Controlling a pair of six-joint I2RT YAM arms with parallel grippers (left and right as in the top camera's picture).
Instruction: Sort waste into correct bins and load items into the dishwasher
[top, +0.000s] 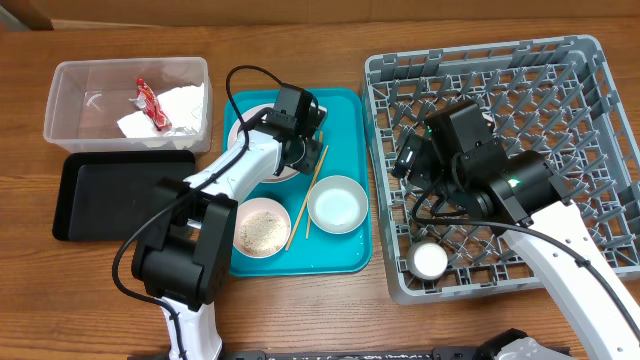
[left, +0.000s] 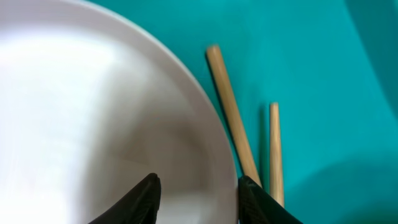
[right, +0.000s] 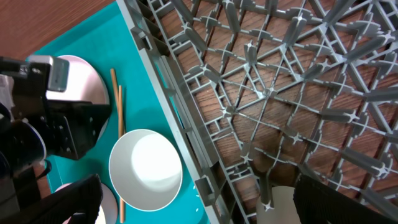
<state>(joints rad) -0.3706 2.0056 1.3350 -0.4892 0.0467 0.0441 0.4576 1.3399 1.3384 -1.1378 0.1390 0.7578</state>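
Note:
The larger pale plate (top: 240, 122) lies at the back of the teal tray, and its white surface (left: 93, 106) fills the left half of the left wrist view. My left gripper (top: 290, 148) (left: 199, 182) hangs low over its right rim, jaws apart, nothing clamped. One finger is over the plate; the other is at the rim beside the two chopsticks (top: 312, 190) (left: 233, 118). The bowl (top: 337, 203) (right: 146, 168) and a small plate of rice (top: 262, 232) also sit on the tray. My right gripper (top: 405, 162) (right: 205, 205) is open wide above the left wall of the dishwasher rack (top: 480, 52) (right: 186, 124), empty. A white cup (top: 430, 261) (right: 283, 205) stands in the rack.
The teal tray (top: 340, 255) (left: 323, 62) lies between the bins and the rack. The clear tub (top: 60, 100) at the back left holds a white napkin (top: 185, 105) and a red wrapper (top: 150, 105). The black tray (top: 110, 195) sits just in front of it.

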